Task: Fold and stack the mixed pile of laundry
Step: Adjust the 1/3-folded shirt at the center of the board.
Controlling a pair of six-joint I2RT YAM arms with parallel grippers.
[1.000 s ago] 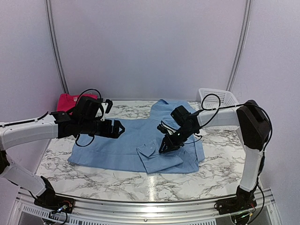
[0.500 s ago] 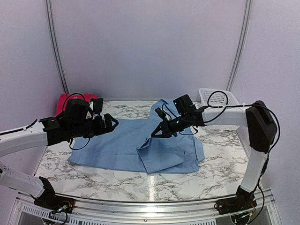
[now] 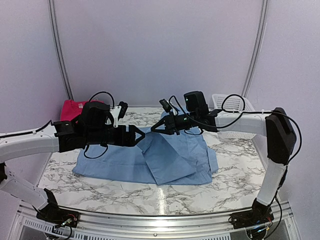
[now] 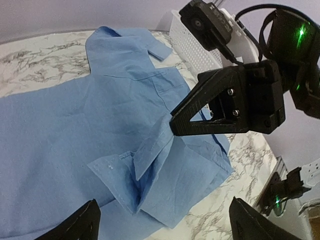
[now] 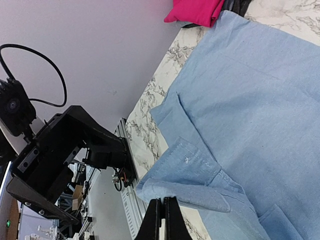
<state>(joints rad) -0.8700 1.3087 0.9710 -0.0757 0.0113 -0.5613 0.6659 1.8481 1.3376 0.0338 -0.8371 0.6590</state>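
now the right gripper [image 3: 153, 128], pinched shut, holds up a fold of the light blue shirt [image 3: 175, 155]; the left gripper [image 3: 139, 136] gapes wide, empty.

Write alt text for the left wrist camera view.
The right gripper, shut, pinches up a fold of the blue shirt, which lies spread on the marble table. The left gripper is wide open, its fingers showing at the bottom corners. A white basket stands beyond the shirt.
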